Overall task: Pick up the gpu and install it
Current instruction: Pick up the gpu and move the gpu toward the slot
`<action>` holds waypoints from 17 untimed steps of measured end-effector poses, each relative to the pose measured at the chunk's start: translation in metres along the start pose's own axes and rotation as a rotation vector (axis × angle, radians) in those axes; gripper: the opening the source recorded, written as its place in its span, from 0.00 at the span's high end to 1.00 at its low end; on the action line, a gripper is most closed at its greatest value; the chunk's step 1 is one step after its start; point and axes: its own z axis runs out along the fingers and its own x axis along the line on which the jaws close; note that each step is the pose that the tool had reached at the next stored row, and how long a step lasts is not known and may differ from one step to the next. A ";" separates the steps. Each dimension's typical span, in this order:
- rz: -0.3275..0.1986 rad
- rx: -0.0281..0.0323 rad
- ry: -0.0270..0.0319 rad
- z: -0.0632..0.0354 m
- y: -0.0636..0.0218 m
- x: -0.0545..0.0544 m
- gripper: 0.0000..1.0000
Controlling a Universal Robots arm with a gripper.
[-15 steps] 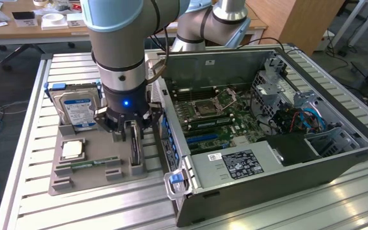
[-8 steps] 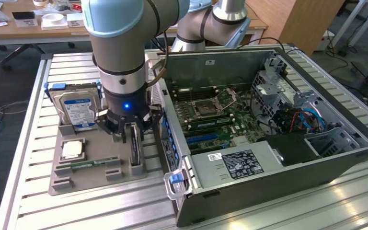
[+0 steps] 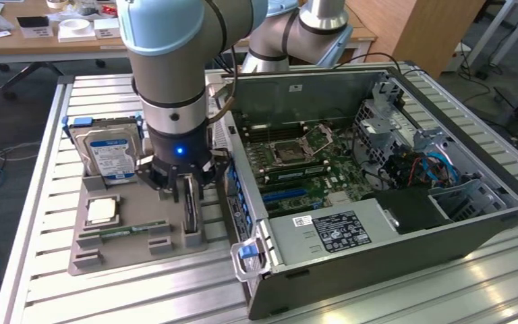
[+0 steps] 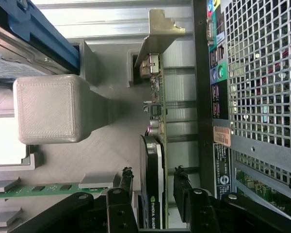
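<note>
Wrist view: the gpu (image 4: pixel 156 92) is seen standing on edge in the grey holder tray (image 4: pixel 114 141), its metal bracket (image 4: pixel 160 29) at the end away from the gripper (image 4: pixel 153 172), just beside the computer case (image 4: pixel 262 73). The gripper is positioned astride the card, its 2 fingers (image 4: pixel 127 182) held apart; nothing is gripped. A gap appears on each side, though shadow limits certainty. A hard drive (image 3: pixel 106 156) is noted on the same tray.

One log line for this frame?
gripper: open, astride gpu | gpu: on edge in tray, not lifted | case: open, beside tray
</note>
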 end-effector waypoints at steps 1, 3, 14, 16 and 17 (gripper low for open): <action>0.000 -0.0001 -0.0001 0.0017 -0.0001 0.000 0.53; 0.000 -0.0001 0.0000 0.0048 -0.0002 0.000 0.53; 0.000 0.0000 0.0000 0.0113 0.0048 0.001 0.53; 0.000 0.0000 0.0001 0.0117 0.0074 0.001 0.53; 0.000 0.0000 0.0001 0.0118 0.0083 0.001 0.53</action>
